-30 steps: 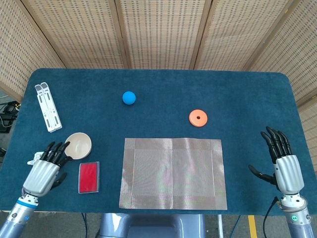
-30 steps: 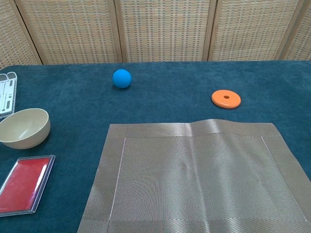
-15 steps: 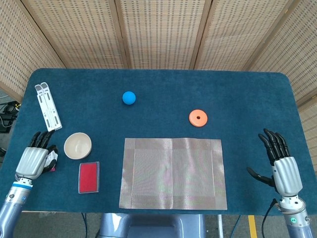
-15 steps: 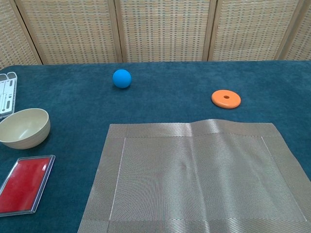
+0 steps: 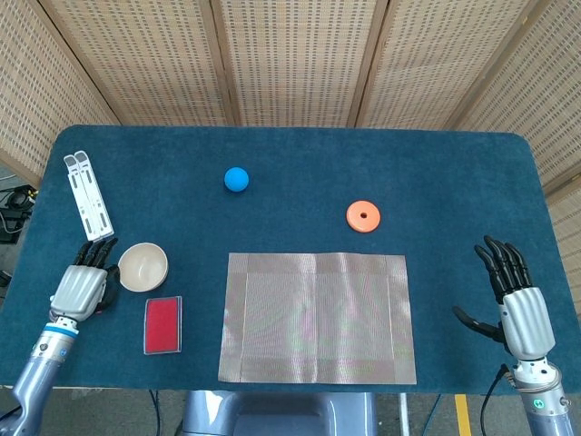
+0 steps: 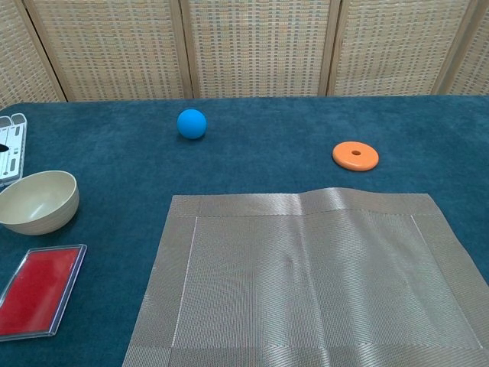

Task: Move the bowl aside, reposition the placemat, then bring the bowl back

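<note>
A cream bowl (image 5: 143, 266) (image 6: 37, 202) stands upright on the blue table, left of the grey woven placemat (image 5: 318, 317) (image 6: 306, 283). My left hand (image 5: 83, 287) lies just left of the bowl, fingers stretched toward the far side, holding nothing; whether it touches the rim I cannot tell. Only a dark fingertip (image 6: 3, 147) of it shows at the chest view's left edge. My right hand (image 5: 519, 304) hovers at the table's right front corner with fingers spread, well apart from the placemat.
A red card in a clear case (image 5: 163, 323) (image 6: 38, 290) lies just in front of the bowl. A white stand (image 5: 88, 195) sits at the far left, a blue ball (image 5: 236, 179) behind, an orange disc (image 5: 363, 216) behind the placemat.
My left hand drew back from the bowl toward the table's left edge, then came back beside it. The right hand drifted slightly toward the front edge. Bowl and placemat stayed put.
</note>
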Tool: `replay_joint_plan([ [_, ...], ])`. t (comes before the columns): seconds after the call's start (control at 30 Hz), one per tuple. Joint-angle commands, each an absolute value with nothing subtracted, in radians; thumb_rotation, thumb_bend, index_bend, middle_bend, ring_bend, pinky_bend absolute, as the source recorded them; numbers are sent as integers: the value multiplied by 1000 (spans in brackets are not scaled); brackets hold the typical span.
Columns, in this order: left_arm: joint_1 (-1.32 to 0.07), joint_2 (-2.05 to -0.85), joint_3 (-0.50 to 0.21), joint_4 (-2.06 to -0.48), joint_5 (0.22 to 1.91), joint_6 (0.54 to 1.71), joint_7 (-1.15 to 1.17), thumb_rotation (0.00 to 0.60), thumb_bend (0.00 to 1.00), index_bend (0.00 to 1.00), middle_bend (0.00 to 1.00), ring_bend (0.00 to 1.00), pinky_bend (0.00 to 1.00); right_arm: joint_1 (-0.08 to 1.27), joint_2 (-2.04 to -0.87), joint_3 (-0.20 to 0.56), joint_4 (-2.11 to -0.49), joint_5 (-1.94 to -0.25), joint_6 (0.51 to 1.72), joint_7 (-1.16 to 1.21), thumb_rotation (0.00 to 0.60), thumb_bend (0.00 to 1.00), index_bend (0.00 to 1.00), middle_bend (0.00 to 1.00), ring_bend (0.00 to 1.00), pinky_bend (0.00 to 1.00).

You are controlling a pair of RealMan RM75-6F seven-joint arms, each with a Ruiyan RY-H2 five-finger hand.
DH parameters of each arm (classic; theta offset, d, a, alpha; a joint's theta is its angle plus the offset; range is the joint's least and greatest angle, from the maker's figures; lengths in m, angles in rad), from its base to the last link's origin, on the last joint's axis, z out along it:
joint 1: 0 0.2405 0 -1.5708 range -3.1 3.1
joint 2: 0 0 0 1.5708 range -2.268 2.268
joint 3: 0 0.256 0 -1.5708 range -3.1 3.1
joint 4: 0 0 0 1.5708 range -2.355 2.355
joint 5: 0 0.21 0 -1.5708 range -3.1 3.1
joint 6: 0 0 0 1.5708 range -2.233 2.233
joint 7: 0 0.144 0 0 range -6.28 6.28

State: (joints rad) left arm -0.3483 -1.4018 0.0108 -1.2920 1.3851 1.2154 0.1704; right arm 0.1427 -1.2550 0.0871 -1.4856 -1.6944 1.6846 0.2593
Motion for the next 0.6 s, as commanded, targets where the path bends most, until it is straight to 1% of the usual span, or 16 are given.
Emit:
replay_joint_plan([
  [0.03,-352,-1414,3,-1279,1374,1198,170,600,358,521,0,0,0,143,-1255,86,-1486,-1695,1684,260,600,295,23,0,0,0],
  [0.4,-384,-1479,-20,-1236,1372,1155,201,600,361,528,0,0,0,142,-1249,86,-1490,-1694,1687,272,600,295,23,0,0,0],
  [0.6,-400,-1513,-27,-1222,1371,1137,229,600,368,569,0,0,0,141,-1247,84,-1490,-1696,1688,277,600,296,22,0,0,0],
])
